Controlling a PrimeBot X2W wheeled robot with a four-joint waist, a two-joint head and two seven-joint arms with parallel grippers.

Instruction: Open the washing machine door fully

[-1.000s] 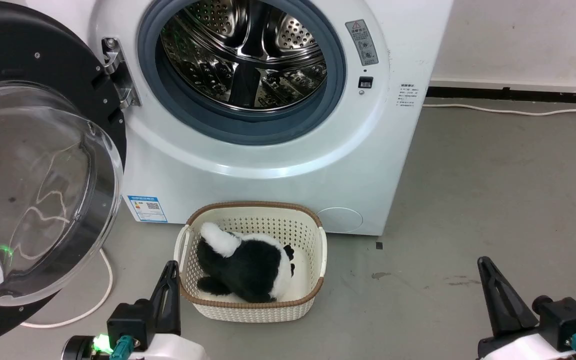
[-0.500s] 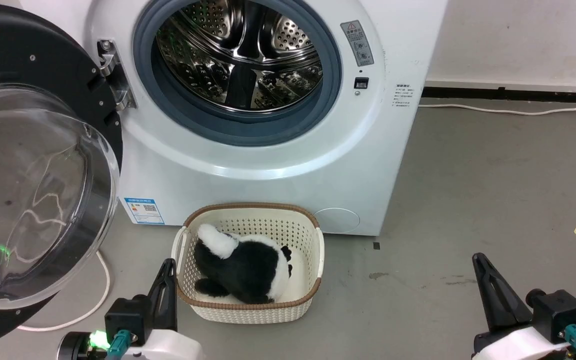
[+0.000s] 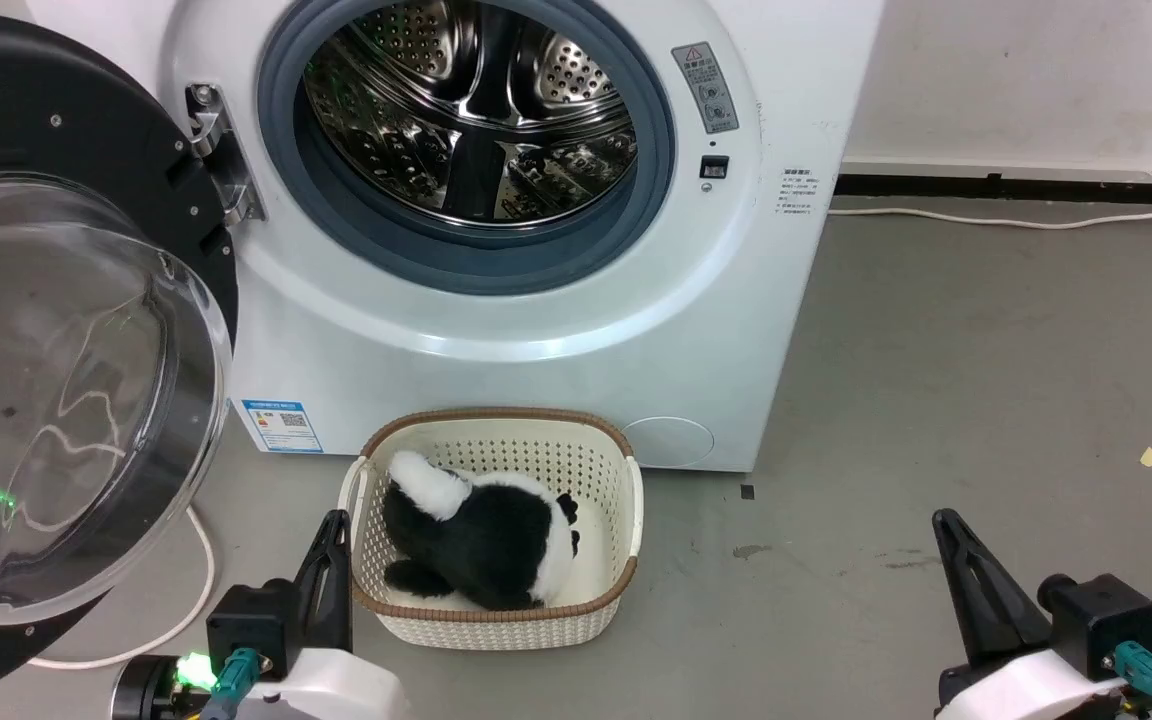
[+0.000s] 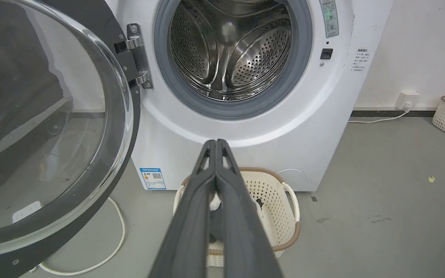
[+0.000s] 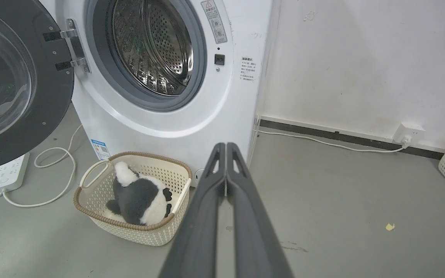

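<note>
Currently the very large round washing machine door, a black ring around a bulging clear glass bowl, stands swung out to the left of the big white front-loading washing machine. It hangs from the metal hinge at the opening's left edge, its matte black inner face and glass bowl turned towards the head camera. The opening is uncovered and the perforated steel drum is exposed inside its blue-grey rubber ring. Left pincer: low at lower left in the head view, just beside the left wall of the cream perforated plastic basket; in the left wrist view its two dark fingers lie pressed together with nothing between them. Right pincer: lower right, over bare grey floor, well apart from door and machine; fingers likewise closed together, empty. The basket sits on the floor against the machine's front and holds a black-and-white plush toy. A white power strip with a looped white cord lies on the floor below the door.
</note>
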